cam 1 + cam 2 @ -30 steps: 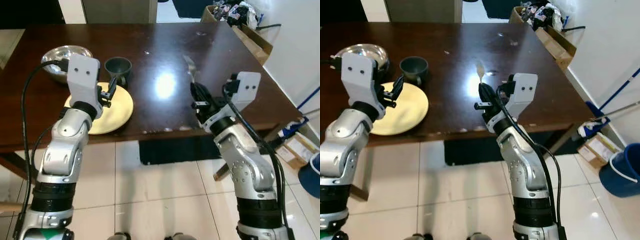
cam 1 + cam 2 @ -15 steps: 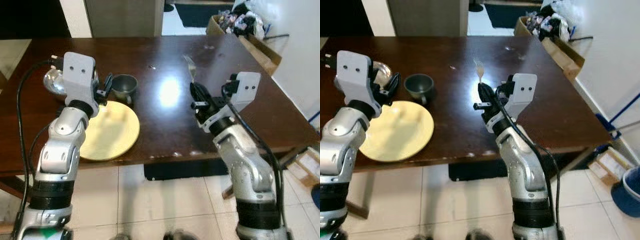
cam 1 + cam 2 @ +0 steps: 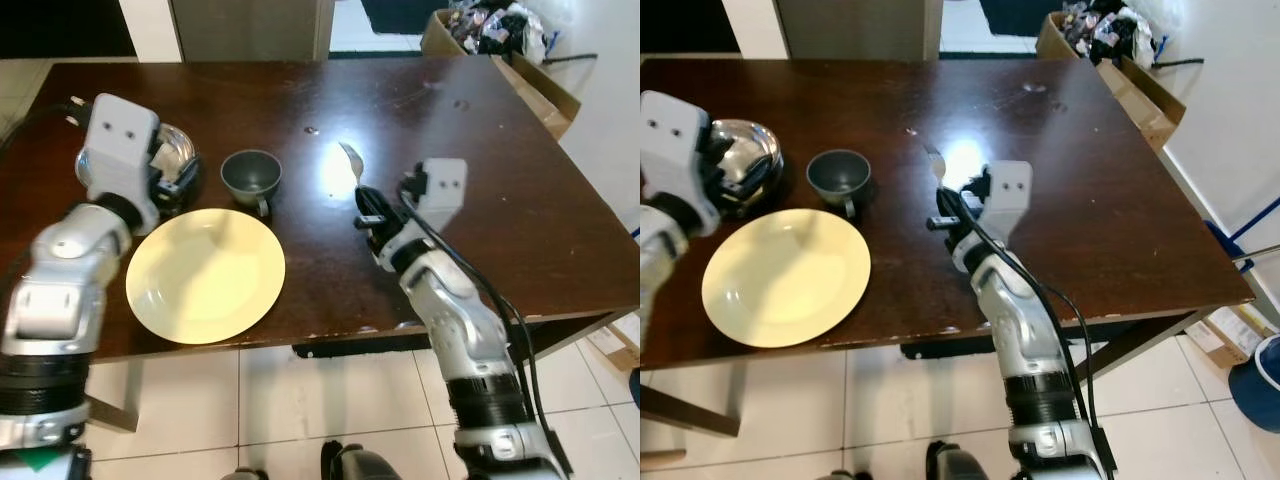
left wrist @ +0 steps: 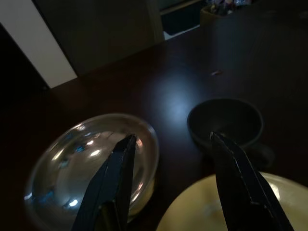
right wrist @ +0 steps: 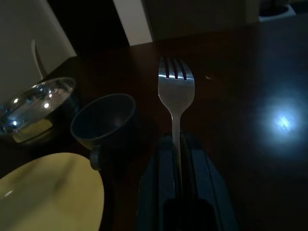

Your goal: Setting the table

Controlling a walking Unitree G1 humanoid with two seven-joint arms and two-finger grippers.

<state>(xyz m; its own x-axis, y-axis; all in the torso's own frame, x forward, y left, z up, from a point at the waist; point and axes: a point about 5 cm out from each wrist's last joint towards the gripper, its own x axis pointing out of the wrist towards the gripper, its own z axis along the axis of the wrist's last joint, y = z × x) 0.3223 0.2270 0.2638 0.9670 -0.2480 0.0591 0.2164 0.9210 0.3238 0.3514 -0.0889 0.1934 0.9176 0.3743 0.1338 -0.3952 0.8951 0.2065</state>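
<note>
A yellow plate (image 3: 205, 275) lies near the front left of the dark wooden table (image 3: 520, 210). Behind the plate stands a dark cup (image 3: 250, 175), and left of the cup a shiny steel bowl (image 3: 745, 165). My right gripper (image 3: 368, 212) hovers over the table just right of the plate, shut on a silver fork (image 5: 176, 91) whose tines point toward the table's far edge. My left gripper (image 4: 172, 138) is open above the gap between the steel bowl (image 4: 72, 168) and the cup (image 4: 226, 120), at the plate's far edge.
The table's front edge runs just below the plate, with tiled floor beneath. A cardboard box (image 3: 505, 45) of clutter stands beyond the table's far right corner. A blue bucket (image 3: 1258, 368) sits on the floor at the right. The table's right half is bare.
The camera has come closer over the table. My right gripper has carried the fork left, toward the plate and cup. My left gripper has moved off the plate toward the steel bowl.
</note>
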